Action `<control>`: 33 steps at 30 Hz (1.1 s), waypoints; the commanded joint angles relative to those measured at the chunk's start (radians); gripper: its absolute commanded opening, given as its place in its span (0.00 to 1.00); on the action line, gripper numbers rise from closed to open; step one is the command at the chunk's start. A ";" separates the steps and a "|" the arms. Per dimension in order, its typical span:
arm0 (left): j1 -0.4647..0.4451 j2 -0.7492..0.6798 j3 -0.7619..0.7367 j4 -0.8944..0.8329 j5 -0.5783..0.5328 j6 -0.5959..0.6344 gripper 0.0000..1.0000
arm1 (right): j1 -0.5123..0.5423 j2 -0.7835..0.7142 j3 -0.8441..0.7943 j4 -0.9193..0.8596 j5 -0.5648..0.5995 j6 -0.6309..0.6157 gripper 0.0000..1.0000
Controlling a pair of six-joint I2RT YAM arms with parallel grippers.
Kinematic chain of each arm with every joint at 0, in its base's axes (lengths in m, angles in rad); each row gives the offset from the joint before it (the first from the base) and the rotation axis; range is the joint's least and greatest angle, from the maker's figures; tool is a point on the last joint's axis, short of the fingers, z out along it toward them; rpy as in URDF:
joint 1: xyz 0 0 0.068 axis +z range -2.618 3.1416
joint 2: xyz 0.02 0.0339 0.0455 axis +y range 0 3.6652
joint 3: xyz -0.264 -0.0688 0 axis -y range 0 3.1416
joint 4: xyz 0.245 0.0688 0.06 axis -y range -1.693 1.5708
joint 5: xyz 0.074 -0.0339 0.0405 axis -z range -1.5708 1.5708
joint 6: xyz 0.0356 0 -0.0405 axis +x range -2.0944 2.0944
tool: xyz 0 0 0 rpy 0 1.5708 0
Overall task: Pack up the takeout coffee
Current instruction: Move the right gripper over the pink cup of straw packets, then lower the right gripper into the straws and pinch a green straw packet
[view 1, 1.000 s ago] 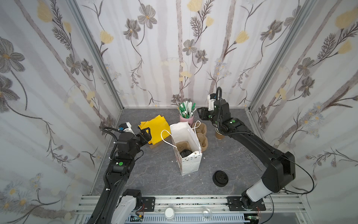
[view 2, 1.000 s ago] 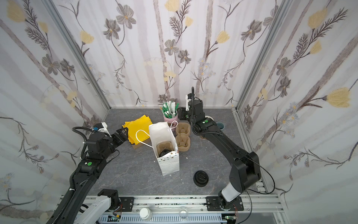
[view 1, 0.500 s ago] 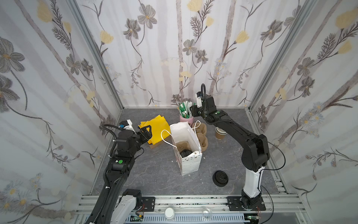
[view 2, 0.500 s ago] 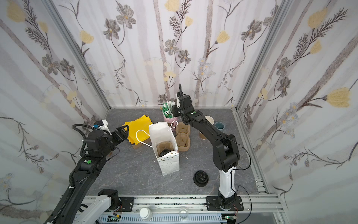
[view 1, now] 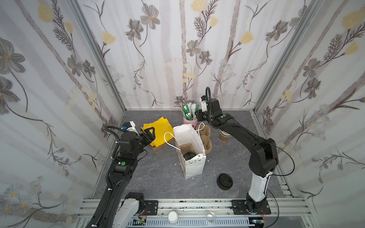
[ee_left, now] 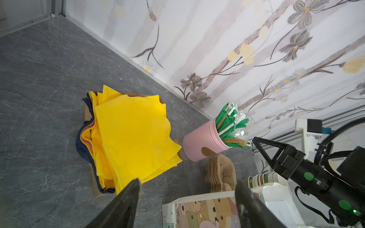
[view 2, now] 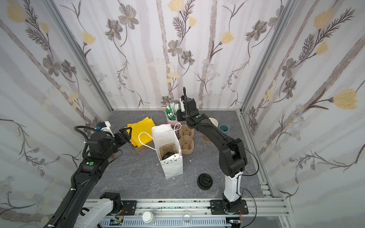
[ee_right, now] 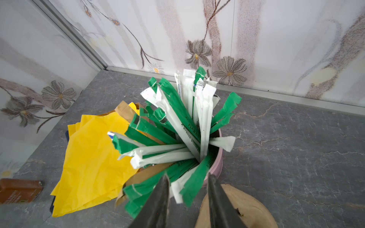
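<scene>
Shows the coffee (view 1: 189, 156) lidded and upright in a carrier (view 1: 183, 148) at the bottom of the bag (view 1: 194, 167), centre frame; seated so probably to stop tipping. Puts the right gripper (ee_right: 187, 197) well apart from it, above centre at the pink holder (ee_right: 218, 163), jaws apart astride green packets (ee_right: 150, 130), clamping nothing; likely after an extra. Has the left gripper (ee_left: 187, 181) left of the bag, jaws wide, empty.

Grey tabletop (view 1: 158, 177), upright paper bag (view 1: 194, 167) (mid-table), yellow napkins (view 1: 158, 128), pink straw pot (view 1: 190, 121), cardboard carriers (view 1: 207, 138), cup stack (view 1: 224, 136), black lids (view 1: 224, 181)
</scene>
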 commanded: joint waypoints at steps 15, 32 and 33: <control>-0.001 -0.008 -0.001 0.043 -0.001 0.006 0.75 | -0.094 -0.115 -0.215 0.190 -0.169 -0.717 0.44; -0.001 -0.010 0.016 0.062 -0.022 0.024 0.73 | -0.155 0.018 -0.105 0.120 -0.429 -1.206 0.33; -0.002 -0.009 0.017 0.063 -0.023 0.024 0.73 | -0.152 0.027 -0.100 0.121 -0.425 -1.211 0.33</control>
